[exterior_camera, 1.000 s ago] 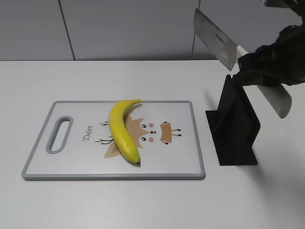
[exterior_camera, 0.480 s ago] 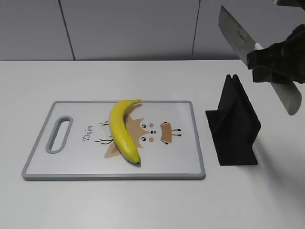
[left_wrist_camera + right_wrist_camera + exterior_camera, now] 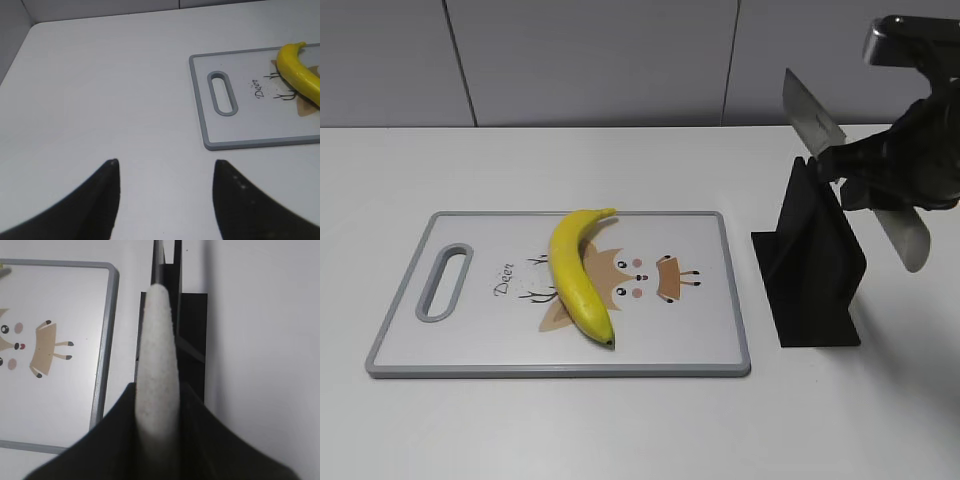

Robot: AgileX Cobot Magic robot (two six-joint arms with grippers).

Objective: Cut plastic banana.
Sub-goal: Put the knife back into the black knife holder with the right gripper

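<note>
The yellow plastic banana (image 3: 577, 275) lies whole on the grey-rimmed cutting board (image 3: 720, 300), across the deer print; its stem end shows in the left wrist view (image 3: 299, 70). My right gripper (image 3: 880, 170) is shut on the pale handle (image 3: 158, 365) of a knife (image 3: 810, 112). The blade points up and left, just above the black knife stand (image 3: 815, 270). My left gripper (image 3: 165, 167) is open and empty over bare table, left of the board.
The black knife stand (image 3: 187, 340) sits on the white table right of the board (image 3: 107, 340). A grey wall runs behind the table. The board's handle slot (image 3: 222, 93) is at its left end.
My right gripper with the knife went right and down toward the stand; the blade now sits lower, near the stand's top. Banana and board have not moved.
</note>
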